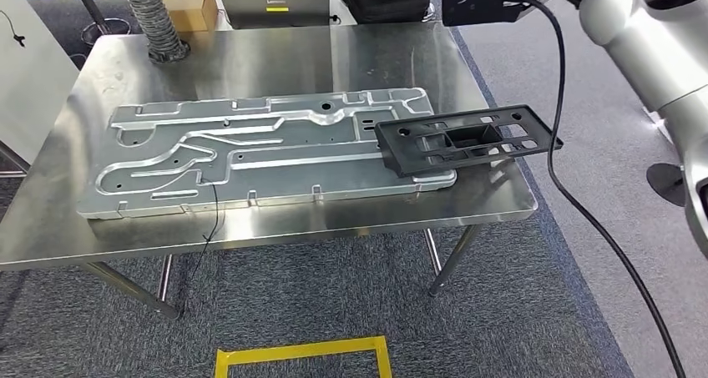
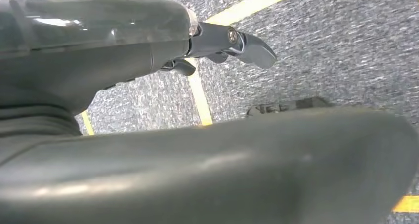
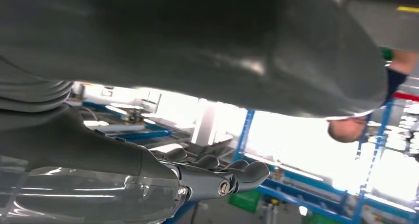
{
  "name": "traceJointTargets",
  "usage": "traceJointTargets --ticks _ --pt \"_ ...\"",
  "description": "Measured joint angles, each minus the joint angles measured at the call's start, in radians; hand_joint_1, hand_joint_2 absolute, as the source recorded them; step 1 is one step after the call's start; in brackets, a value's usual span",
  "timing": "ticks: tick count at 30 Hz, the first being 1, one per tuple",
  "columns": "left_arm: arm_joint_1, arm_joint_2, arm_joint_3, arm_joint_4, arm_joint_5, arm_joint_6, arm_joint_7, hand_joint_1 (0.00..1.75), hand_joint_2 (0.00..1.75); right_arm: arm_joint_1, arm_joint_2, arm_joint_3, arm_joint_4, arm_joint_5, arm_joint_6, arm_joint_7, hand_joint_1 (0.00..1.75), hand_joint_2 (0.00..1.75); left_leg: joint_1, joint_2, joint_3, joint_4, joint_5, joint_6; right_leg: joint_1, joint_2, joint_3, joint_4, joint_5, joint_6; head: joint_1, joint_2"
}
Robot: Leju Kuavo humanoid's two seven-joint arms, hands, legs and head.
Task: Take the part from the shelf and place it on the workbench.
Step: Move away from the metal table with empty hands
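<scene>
- The black part was seen lying flat on the metal plate of the workbench, overhanging the plate's right end.
- The left hand was held above the carpet, fingers apart, nothing gripped.
- The right hand was raised in the air, empty, fingers loosely extended.

No legible text, seemingly.

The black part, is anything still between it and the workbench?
No. The black part already lies on the workbench, resting across one end of the large metal plate, its far end overhanging the table edge. Neither hand holds it.
</scene>
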Motion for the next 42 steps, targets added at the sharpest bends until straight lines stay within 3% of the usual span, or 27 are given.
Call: traceJointTargets --ticks 1,2,3,5,7,9,11,13,15,17,18,19,22,25,27,29,31,32,33,35,37,38,42 --pt "0.004 0.000 0.001 0.000 0.003 -0.001 0.000 0.00 0.00 0.000 -0.014 -0.001 -0.002 -0.008 -0.002 0.001 0.00 0.00 0.000 0.000 -0.001 0.001 0.000 0.000 0.000 0.000 -0.025 0.054 -0.017 0.002 0.000 0.000" --pt "0.008 0.001 0.002 0.000 0.006 -0.002 0.001 0.00 0.00 0.001 -0.030 -0.003 -0.006 -0.018 -0.006 0.002 0.00 0.00 0.000 0.000 -0.001 0.002 0.000 0.000 -0.001 0.000 -0.034 0.074 -0.016 0.003 0.000 0.000" --pt "0.010 0.001 0.003 0.000 0.009 -0.003 0.001 0.00 0.00 0.001 -0.047 -0.007 -0.011 -0.029 -0.011 0.002 0.00 0.00 0.000 0.000 -0.001 0.003 0.000 0.000 -0.001 0.000 -0.024 0.055 0.003 0.003 0.000 0.000" --pt "0.013 0.001 0.005 0.000 0.013 -0.009 -0.001 0.00 0.00 0.000 -0.085 -0.019 -0.031 -0.058 -0.024 0.005 0.00 0.00 0.000 -0.001 -0.001 0.005 -0.002 -0.002 -0.001 -0.001 0.043 -0.079 0.069 -0.001 0.000 0.000" --pt "0.013 0.001 0.007 0.000 0.018 -0.015 -0.005 0.00 0.00 0.001 -0.127 -0.034 -0.057 -0.088 -0.037 0.009 0.00 0.00 -0.004 -0.004 -0.003 0.009 -0.004 -0.009 0.004 -0.001 0.097 -0.190 0.105 -0.009 0.000 0.000" --pt "0.016 0.001 0.011 0.000 0.023 -0.019 -0.010 0.00 0.00 0.008 -0.174 -0.051 -0.084 -0.117 -0.049 0.013 0.00 0.00 -0.005 -0.006 -0.006 0.009 -0.002 -0.018 0.010 -0.001 0.106 -0.213 0.108 -0.017 0.000 0.000" --pt "0.018 0.003 0.015 0.000 0.027 -0.020 -0.014 0.00 0.00 0.023 -0.221 -0.070 -0.114 -0.143 -0.062 0.015 0.00 0.00 -0.006 -0.005 -0.007 0.013 -0.008 -0.028 0.005 -0.003 0.107 -0.219 0.113 -0.028 0.000 0.000" --pt "0.018 0.005 0.019 0.000 0.030 -0.020 -0.017 0.00 0.00 0.048 -0.270 -0.099 -0.146 -0.168 -0.083 0.015 0.00 0.00 -0.006 -0.001 -0.028 0.068 -0.052 -0.037 0.000 -0.006 0.109 -0.226 0.119 -0.039 0.000 0.000" --pt "0.019 0.006 0.021 0.000 0.031 -0.020 -0.018 0.00 0.00 0.092 -0.323 -0.137 -0.179 -0.189 -0.113 0.015 0.00 0.00 -0.003 0.001 -0.077 0.195 -0.123 -0.042 0.001 -0.009 0.108 -0.227 0.120 -0.044 0.000 0.000" --pt "0.022 0.008 0.021 0.000 0.032 -0.019 -0.017 0.00 0.00 0.156 -0.375 -0.181 -0.210 -0.206 -0.138 0.014 0.00 0.00 -0.002 0.001 -0.109 0.288 -0.156 -0.044 0.002 -0.010 0.107 -0.225 0.121 -0.044 0.000 0.000" --pt "0.023 0.008 0.021 0.000 0.032 -0.019 -0.017 0.00 0.00 0.189 -0.399 -0.205 -0.225 -0.214 -0.149 0.013 0.00 0.00 -0.002 0.001 -0.099 0.281 -0.145 -0.043 0.002 -0.010 0.106 -0.224 0.121 -0.044 0.000 0.000" --pt "0.023 0.010 0.021 0.000 0.033 -0.019 -0.017 0.00 0.00 0.223 -0.424 -0.232 -0.241 -0.223 -0.161 0.012 0.00 0.00 -0.002 0.001 -0.072 0.236 -0.120 -0.040 0.002 -0.009 0.106 -0.223 0.121 -0.043 0.000 0.000" --pt "0.022 0.014 0.021 0.000 0.035 -0.018 -0.017 0.00 0.00 0.318 -0.496 -0.323 -0.284 -0.251 -0.200 0.010 0.00 0.00 -0.005 0.001 0.033 0.046 -0.054 -0.025 0.006 -0.010 0.103 -0.218 0.122 -0.033 0.000 0.000" --pt "0.023 0.016 0.022 0.000 0.043 -0.018 -0.021 0.00 0.00 0.444 -0.557 -0.433 -0.329 -0.268 -0.228 0.002 0.00 0.00 -0.008 -0.001 0.046 0.007 -0.047 -0.010 0.007 -0.011 0.099 -0.221 0.131 -0.014 0.000 0.000" --pt "0.022 0.016 0.023 0.000 0.051 -0.018 -0.024 0.00 0.00 0.560 -0.587 -0.535 -0.357 -0.272 -0.243 -0.014 0.00 0.00 -0.005 -0.001 0.045 -0.003 -0.034 0.003 0.004 -0.009 0.094 -0.211 0.118 -0.002 0.000 0.000" --pt "0.021 0.016 0.026 0.000 0.059 -0.018 -0.027 0.00 0.00 0.686 -0.603 -0.661 -0.378 -0.272 -0.258 -0.038 0.00 0.00 -0.002 -0.001 0.039 -0.011 -0.023 0.012 0.000 -0.006 0.062 -0.131 0.058 0.009 0.000 0.000" --pt "0.022 0.015 0.028 0.000 0.065 -0.018 -0.028 0.00 0.00 0.822 -0.605 -0.794 -0.395 -0.263 -0.270 -0.067 0.00 0.00 -0.003 -0.001 0.029 -0.011 -0.016 0.015 -0.003 -0.005 0.010 0.000 -0.011 0.019 0.000 0.000" --pt "0.023 0.015 0.028 0.000 0.068 -0.018 -0.029 0.00 0.00 0.891 -0.602 -0.857 -0.401 -0.254 -0.272 -0.082 0.00 0.00 -0.003 -0.002 0.025 -0.010 -0.013 0.015 -0.005 -0.005 -0.004 0.041 -0.026 0.022 0.000 0.000" --pt "0.023 0.015 0.028 0.000 0.070 -0.017 -0.028 0.00 0.00 0.954 -0.596 -0.919 -0.406 -0.241 -0.274 -0.096 0.00 0.00 -0.003 -0.003 0.020 -0.009 -0.011 0.014 -0.007 -0.005 0.001 0.046 -0.022 0.024 0.000 0.000" --pt "0.024 0.014 0.029 0.000 0.074 -0.015 -0.027 0.00 0.00 1.054 -0.574 -1.038 -0.412 -0.211 -0.274 -0.121 0.00 0.00 -0.004 -0.004 0.011 -0.002 -0.008 0.010 -0.013 -0.005 0.071 -0.063 0.029 0.026 0.000 0.000" --pt "0.022 0.013 0.029 0.000 0.075 -0.013 -0.025 0.00 0.00 1.133 -0.544 -1.146 -0.411 -0.180 -0.281 -0.143 0.00 0.00 -0.007 -0.005 0.004 0.005 -0.006 0.002 -0.011 -0.005 0.142 -0.189 0.064 0.019 0.000 0.000" --pt "0.021 0.012 0.029 0.000 0.075 -0.012 -0.025 0.00 0.00 1.173 -0.530 -1.194 -0.409 -0.167 -0.287 -0.153 0.00 0.00 -0.008 -0.006 0.002 0.006 -0.005 -0.003 -0.008 -0.005 0.158 -0.220 0.070 0.013 0.000 0.000" --pt "0.023 0.012 0.029 0.000 0.070 -0.012 -0.023 0.00 0.00 1.321 -0.461 -1.366 -0.368 -0.145 -0.324 -0.184 0.00 0.00 -0.008 -0.008 -0.005 0.017 -0.011 -0.024 -0.006 -0.010 0.155 -0.231 0.080 -0.016 0.000 0.000"
